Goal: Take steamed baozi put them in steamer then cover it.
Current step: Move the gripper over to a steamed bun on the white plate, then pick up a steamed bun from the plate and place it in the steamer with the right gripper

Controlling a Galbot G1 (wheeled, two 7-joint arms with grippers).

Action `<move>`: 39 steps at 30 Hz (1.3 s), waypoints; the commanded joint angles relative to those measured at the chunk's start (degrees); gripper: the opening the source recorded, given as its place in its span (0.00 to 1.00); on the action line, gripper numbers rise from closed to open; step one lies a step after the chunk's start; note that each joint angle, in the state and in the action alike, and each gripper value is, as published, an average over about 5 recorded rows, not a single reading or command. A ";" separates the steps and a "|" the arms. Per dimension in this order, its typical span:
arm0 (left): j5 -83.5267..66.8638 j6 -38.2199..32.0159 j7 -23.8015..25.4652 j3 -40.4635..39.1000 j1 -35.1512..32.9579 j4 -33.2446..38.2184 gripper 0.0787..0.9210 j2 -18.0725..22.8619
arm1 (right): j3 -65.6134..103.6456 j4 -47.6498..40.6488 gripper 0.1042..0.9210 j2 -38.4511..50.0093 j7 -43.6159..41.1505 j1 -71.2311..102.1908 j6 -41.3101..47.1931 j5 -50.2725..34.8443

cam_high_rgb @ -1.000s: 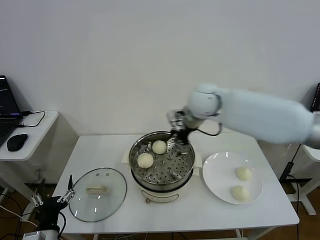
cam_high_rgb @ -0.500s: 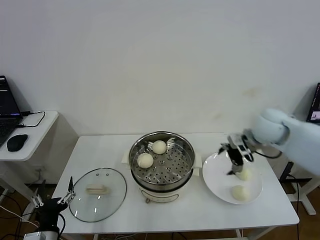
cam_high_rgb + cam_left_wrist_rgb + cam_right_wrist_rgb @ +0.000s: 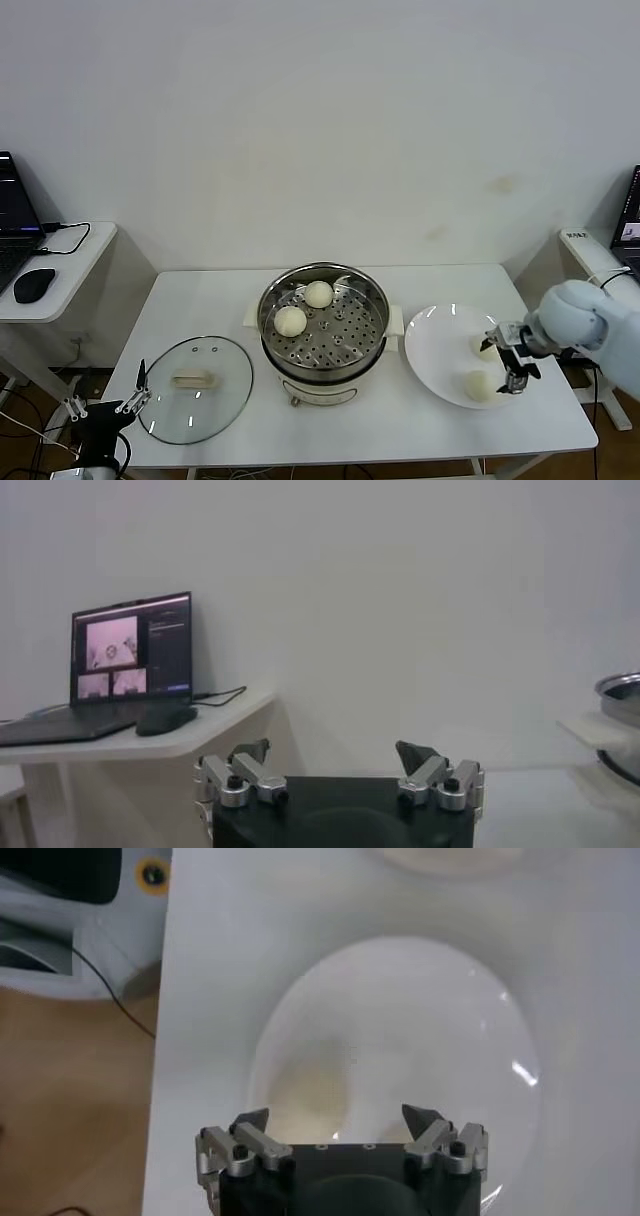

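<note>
Baozi number four in all: two (image 3: 318,294) (image 3: 290,320) sit on the perforated tray of the stainless-steel steamer (image 3: 372,345) at the middle of the white table (image 3: 400,425), and two more (image 3: 484,346) (image 3: 478,385) lie on the white plate (image 3: 435,350) just to its right. Over that plate's outer edge hangs the right gripper (image 3: 510,360), jaws spread and holding nothing, the nearer plate bun showing between its fingertips in the wrist view (image 3: 310,1088). Off the table's front-left corner the left gripper (image 3: 105,405) waits well above table height, also spread wide, close to the glass cover (image 3: 195,389), which lies flat on the table left of the steamer.
</note>
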State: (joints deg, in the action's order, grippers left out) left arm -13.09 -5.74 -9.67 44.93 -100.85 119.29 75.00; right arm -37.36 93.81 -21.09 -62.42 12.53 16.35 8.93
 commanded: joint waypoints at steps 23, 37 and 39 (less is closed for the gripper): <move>-0.08 0.27 -0.03 0.56 0.63 0.28 0.88 0.53 | 2.24 -8.53 0.77 -7.63 2.61 5.50 0.78 2.88; -0.40 0.23 -0.08 0.99 0.65 0.37 0.88 0.35 | -0.40 -8.15 0.60 -6.91 0.41 -2.14 1.18 -0.86; -0.49 0.24 -0.07 1.04 0.72 0.43 0.88 0.27 | -1.89 -7.89 0.59 -6.49 0.04 -5.57 1.41 -2.34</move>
State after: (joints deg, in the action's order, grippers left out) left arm -13.46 -5.51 -9.75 45.89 -100.20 119.63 75.38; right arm -37.13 86.10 -27.72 -61.66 13.69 17.53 9.38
